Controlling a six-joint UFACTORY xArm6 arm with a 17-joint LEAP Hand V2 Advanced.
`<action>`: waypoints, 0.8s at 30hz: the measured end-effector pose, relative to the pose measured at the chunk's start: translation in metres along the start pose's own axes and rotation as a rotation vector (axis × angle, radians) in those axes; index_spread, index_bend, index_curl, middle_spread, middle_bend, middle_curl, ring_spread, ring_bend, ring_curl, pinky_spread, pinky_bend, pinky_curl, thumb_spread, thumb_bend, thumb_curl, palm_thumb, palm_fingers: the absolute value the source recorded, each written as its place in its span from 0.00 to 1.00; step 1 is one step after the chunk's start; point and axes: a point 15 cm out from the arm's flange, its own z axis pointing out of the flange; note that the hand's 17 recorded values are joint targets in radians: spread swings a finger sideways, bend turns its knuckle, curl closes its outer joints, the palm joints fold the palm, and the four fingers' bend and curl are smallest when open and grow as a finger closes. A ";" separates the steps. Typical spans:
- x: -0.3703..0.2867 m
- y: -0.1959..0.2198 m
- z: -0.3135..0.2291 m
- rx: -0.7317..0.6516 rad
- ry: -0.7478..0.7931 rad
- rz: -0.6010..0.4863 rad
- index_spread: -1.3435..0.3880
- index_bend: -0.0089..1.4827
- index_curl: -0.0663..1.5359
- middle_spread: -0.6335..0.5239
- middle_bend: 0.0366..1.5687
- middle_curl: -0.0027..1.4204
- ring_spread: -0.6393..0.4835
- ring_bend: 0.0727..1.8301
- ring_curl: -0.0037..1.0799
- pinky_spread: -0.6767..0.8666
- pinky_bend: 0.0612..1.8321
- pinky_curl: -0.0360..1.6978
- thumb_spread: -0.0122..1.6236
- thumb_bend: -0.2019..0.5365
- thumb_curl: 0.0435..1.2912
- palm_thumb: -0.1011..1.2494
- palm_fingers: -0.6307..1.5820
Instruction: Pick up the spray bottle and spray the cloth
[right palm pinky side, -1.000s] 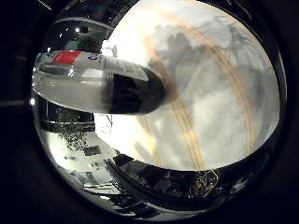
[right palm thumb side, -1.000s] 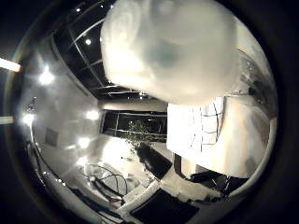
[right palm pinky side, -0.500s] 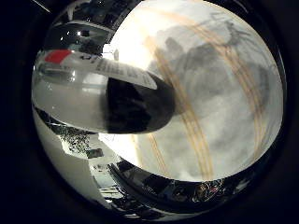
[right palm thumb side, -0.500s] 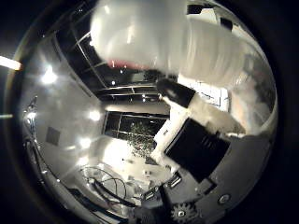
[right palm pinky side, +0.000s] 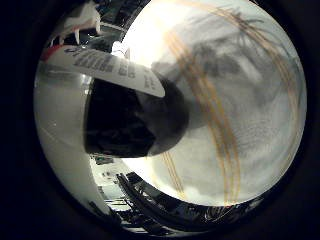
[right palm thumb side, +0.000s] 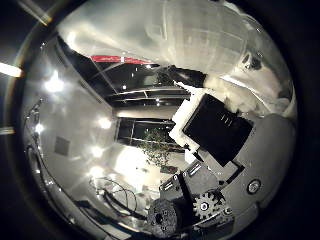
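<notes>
The spray bottle (right palm pinky side: 120, 100) fills much of the right little finger side palm view, close to the palm. It has a clear body, a white printed label and a dark part. Behind it lies the white cloth (right palm pinky side: 235, 110) with thin orange-yellow stripes, and the bottle casts a shadow on it. In the right thumb side palm view the bottle's pale, translucent body (right palm thumb side: 200, 40) lies against the palm. My right hand (right palm thumb side: 220, 140) shows there as white and black fingers with a gear, curled in against the bottle.
Past the cloth's edge the little finger side view shows dark clutter (right palm pinky side: 150, 195). The thumb side view looks out into a room with ceiling lights (right palm thumb side: 52, 82), a dark window and a plant (right palm thumb side: 155, 145).
The bottle has grown much larger in the little finger side view and now sits close to the palm. The fingers have curled in further towards it.
</notes>
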 end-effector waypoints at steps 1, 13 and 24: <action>-0.001 -0.001 0.001 -0.005 -0.002 -0.005 0.65 0.70 0.52 0.49 0.77 0.48 0.44 0.74 0.55 0.31 0.69 0.39 0.58 0.26 0.34 0.82 0.85; -0.027 -0.015 0.006 -0.034 0.009 -0.086 0.68 0.79 0.50 0.50 0.85 0.44 0.44 0.79 0.56 0.35 0.66 0.56 0.58 0.26 0.46 0.89 0.82; -0.092 -0.035 0.023 -0.110 0.040 -0.179 0.68 0.80 0.48 0.50 0.86 0.42 0.44 0.80 0.54 0.35 0.59 0.68 0.59 0.26 0.52 0.90 0.83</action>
